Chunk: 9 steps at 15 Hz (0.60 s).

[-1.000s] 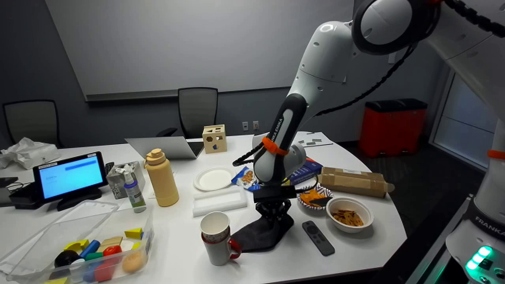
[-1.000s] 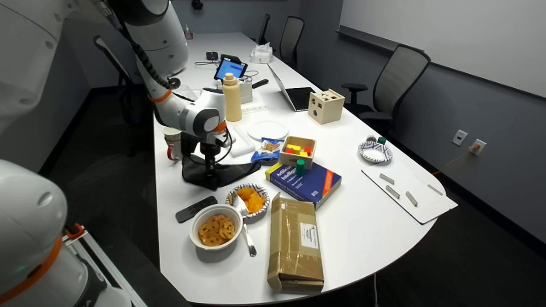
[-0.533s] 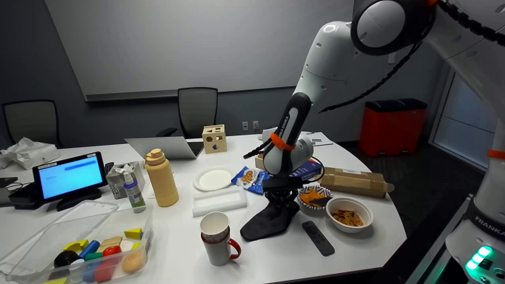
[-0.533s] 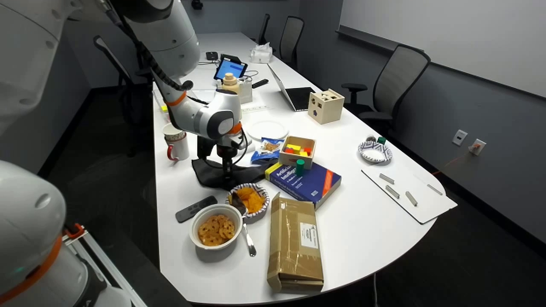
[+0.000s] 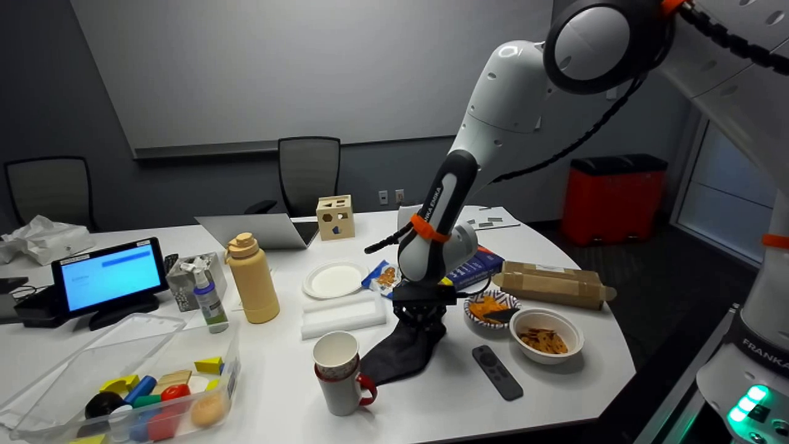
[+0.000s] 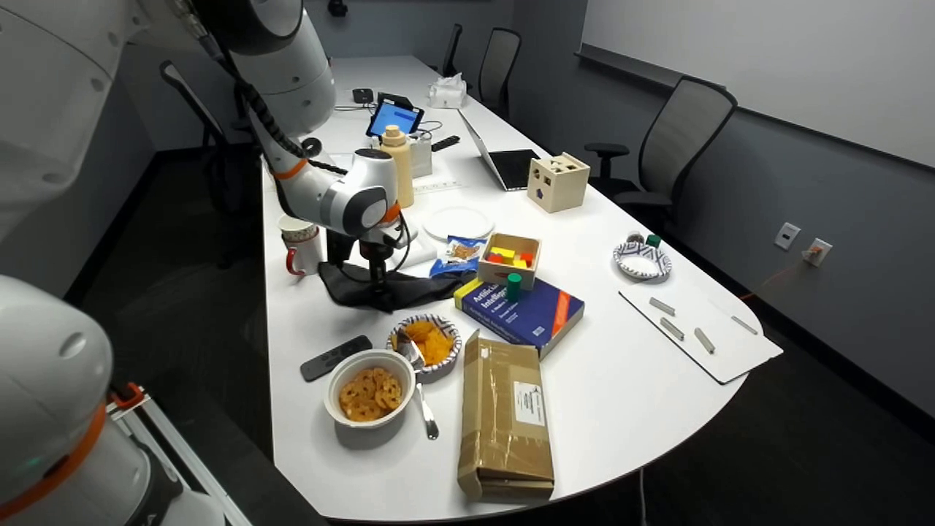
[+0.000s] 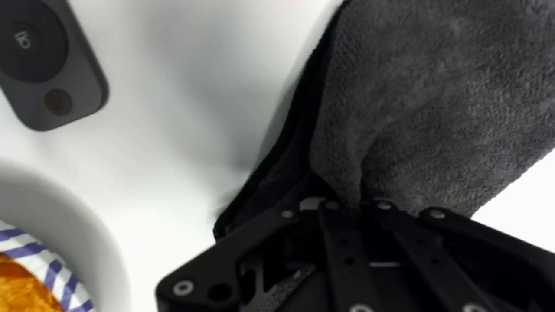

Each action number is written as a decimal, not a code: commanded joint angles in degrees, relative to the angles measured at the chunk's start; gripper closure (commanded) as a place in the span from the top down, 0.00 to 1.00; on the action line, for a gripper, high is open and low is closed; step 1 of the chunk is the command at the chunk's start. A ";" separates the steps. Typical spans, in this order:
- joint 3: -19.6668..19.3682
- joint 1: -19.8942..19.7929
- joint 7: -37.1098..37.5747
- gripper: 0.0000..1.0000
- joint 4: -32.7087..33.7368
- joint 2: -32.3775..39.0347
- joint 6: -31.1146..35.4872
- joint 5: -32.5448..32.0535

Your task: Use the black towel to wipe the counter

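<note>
The black towel lies bunched on the white table in both exterior views. My gripper points down and is shut on the towel, pinching a fold of it; it also shows in an exterior view. In the wrist view the pinched fold of the towel runs up from between the fingers. The cloth spreads flat to the upper right there. The fingertips themselves are hidden in the cloth.
A red-handled mug with a paper cup stands close beside the towel's end; I cannot tell if they touch. A remote, a patterned bowl and a white bowl stand nearby. A book and a snack bag lie behind.
The gripper and towel first moved away from the mug, then back toward it. The towel's end now lies near the mug's handle again. The towel stayed in the grip throughout.
</note>
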 commanded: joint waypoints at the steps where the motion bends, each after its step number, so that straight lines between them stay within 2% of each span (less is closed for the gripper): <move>1: 2.12 0.98 -0.34 0.02 1.83 1.63 1.65 0.83; 6: 4.41 1.63 -1.22 0.02 -0.86 -0.66 -4.13 0.66; 9: 3.63 2.86 -0.84 0.02 -2.22 -2.68 -8.98 -0.81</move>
